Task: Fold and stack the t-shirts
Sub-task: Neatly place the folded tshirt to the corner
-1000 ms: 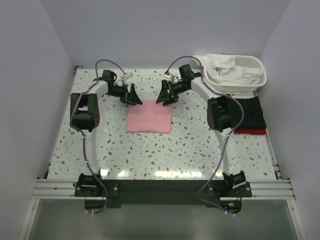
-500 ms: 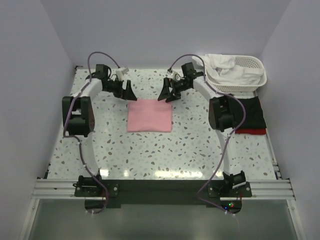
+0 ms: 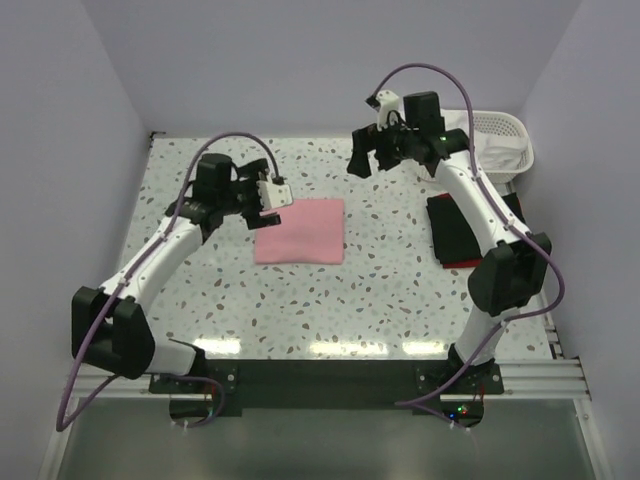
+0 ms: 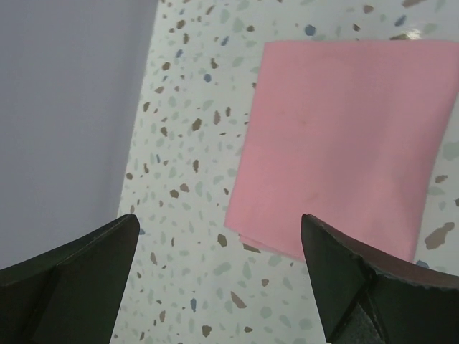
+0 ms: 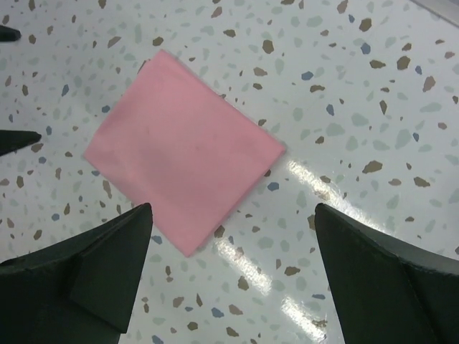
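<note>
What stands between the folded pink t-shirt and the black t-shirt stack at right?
Nothing on the tabletop: only bare surface separates the pink t-shirt from the black t-shirt stack. The right arm does cross above that stack.

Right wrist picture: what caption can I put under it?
Open right tool looks down on a folded light pink cloth t-shirt flat on the speckled table.
</note>
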`<state>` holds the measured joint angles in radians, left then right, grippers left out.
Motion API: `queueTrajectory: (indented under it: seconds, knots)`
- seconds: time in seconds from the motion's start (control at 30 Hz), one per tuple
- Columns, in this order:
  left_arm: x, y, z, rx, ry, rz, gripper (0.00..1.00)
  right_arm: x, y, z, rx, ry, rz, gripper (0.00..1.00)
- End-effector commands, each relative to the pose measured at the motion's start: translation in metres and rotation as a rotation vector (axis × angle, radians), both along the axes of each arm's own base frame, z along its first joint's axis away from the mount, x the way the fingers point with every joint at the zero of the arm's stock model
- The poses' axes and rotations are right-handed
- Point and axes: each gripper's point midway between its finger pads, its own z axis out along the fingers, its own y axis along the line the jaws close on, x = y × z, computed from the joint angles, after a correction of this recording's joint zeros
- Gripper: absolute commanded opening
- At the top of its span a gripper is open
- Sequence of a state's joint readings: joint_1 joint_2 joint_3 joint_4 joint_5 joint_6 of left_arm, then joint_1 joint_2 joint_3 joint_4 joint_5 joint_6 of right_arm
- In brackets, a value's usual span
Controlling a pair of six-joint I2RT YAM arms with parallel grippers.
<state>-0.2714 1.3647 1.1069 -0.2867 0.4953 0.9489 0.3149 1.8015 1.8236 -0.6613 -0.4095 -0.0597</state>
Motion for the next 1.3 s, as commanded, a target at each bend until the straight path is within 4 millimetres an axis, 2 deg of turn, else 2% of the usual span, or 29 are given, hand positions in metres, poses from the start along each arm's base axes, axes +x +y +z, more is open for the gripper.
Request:
queueTrajectory:
  seconds: [0.0, 0.07, 0.1, 0.13, 0.17, 0.2, 0.23, 0.27, 0.3, 0.57, 0.73, 0.77, 0.83, 0.87, 0.9, 1.1, 1.17, 1.2, 1.27]
  knots:
    - [-0.044, -0.057, -0.046, 0.09, 0.053, -0.284, 1.0, -0.016, -0.009, -0.057, -0.051, 0.198, -0.004, 0.99]
    - [-0.049, -0.075, -0.067, 0.124, 0.078, -0.262, 1.0, -0.033, -0.006, -0.079, -0.008, 0.345, -0.03, 0.99]
    - [-0.057, -0.094, -0.075, 0.101, 0.072, -0.275, 1.0, -0.047, 0.003, -0.086, 0.041, 0.421, 0.017, 0.99]
    - [-0.058, -0.099, -0.085, 0.106, 0.077, -0.269, 1.0, -0.06, 0.004, -0.103, 0.063, 0.5, 0.011, 0.99]
    - [-0.058, -0.107, -0.086, 0.093, 0.052, -0.277, 1.0, -0.06, 0.007, -0.107, 0.093, 0.5, 0.018, 0.99]
    - [-0.069, -0.115, -0.1, 0.099, 0.074, -0.294, 0.99, -0.066, 0.012, -0.108, 0.136, 0.529, 0.023, 0.99]
    - [-0.072, -0.119, -0.105, 0.098, 0.073, -0.296, 0.98, -0.074, 0.01, -0.124, 0.139, 0.57, 0.005, 0.99]
    - [-0.077, -0.124, -0.111, 0.096, 0.072, -0.312, 0.96, -0.068, 0.014, -0.125, 0.171, 0.554, -0.019, 0.99]
    - [-0.078, -0.129, -0.115, 0.089, 0.071, -0.324, 0.95, -0.073, 0.011, -0.141, 0.163, 0.585, -0.047, 0.99]
    - [-0.089, -0.151, -0.16, 0.065, 0.088, -0.381, 0.75, -0.081, 0.016, -0.186, 0.267, 0.725, -0.21, 0.99]
    - [-0.082, -0.161, -0.173, 0.075, 0.054, -0.387, 0.66, -0.082, 0.015, -0.197, 0.291, 0.739, -0.269, 0.99]
    - [-0.08, -0.16, -0.185, 0.092, 0.071, -0.379, 0.64, -0.083, 0.014, -0.2, 0.295, 0.755, -0.285, 0.99]
    - [-0.071, -0.162, -0.187, 0.098, 0.06, -0.357, 0.53, -0.084, 0.015, -0.205, 0.299, 0.781, -0.294, 0.99]
    - [-0.07, -0.162, -0.195, 0.108, 0.071, -0.354, 0.48, -0.084, 0.018, -0.206, 0.312, 0.801, -0.298, 0.99]
    - [-0.068, -0.164, -0.195, 0.106, 0.066, -0.354, 0.42, -0.085, 0.019, -0.208, 0.318, 0.817, -0.3, 0.98]
    - [-0.069, -0.169, -0.204, 0.119, 0.093, -0.387, 0.3, -0.082, 0.021, -0.217, 0.345, 0.886, -0.333, 0.99]
    - [-0.07, -0.168, -0.208, 0.128, 0.103, -0.391, 0.23, -0.082, 0.021, -0.219, 0.355, 0.902, -0.345, 0.99]
    - [-0.069, -0.168, -0.207, 0.127, 0.101, -0.387, 0.15, -0.083, 0.021, -0.221, 0.359, 0.912, -0.348, 0.99]
    - [-0.065, -0.17, -0.197, 0.101, 0.097, -0.372, 0.07, -0.083, 0.023, -0.224, 0.374, 0.92, -0.358, 0.99]
